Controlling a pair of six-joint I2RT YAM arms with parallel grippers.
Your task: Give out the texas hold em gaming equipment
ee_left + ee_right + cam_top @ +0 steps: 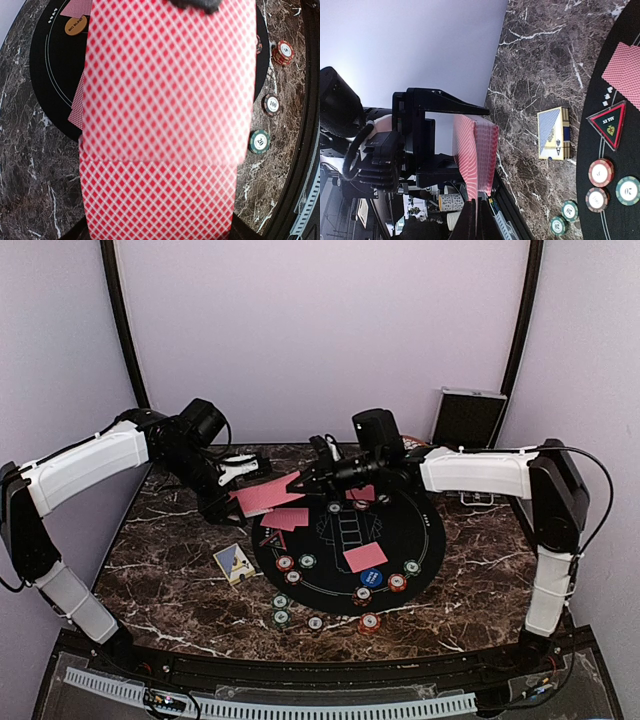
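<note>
The deck (160,200) of pink-red diamond-backed cards hangs in the air over the far-left rim of the round black mat (420,535). The left end effector (243,498) is clamped across it. The right end effector (302,482) is closed, pinching the top card (170,90), which lies askew over the deck and is blurred in the left wrist view.

On the mat, an orange button (76,25) reads "BIG BLIND". The white writing on the blue button (371,577) is too small to read. Beside the mat's edge, a red chip (282,52) shows "5" and a dark chip (272,104) shows "100". The figure on a green chip (260,141) is not clear. A red-edged triangular marker (610,122) has lettering that begins "ALL". Dealt cards (365,557) lie face down at three spots on the mat, those at the left overlapping.

More chips sit along the mat's near rim, and four lie off it on the marble worktop (170,570) towards the near edge. A blue and gold card box (554,133) lies on the marble just left of the mat, with bare stone from there to the worktop's left edge. A silver case (467,418) stands at the far-right corner, well apart.
</note>
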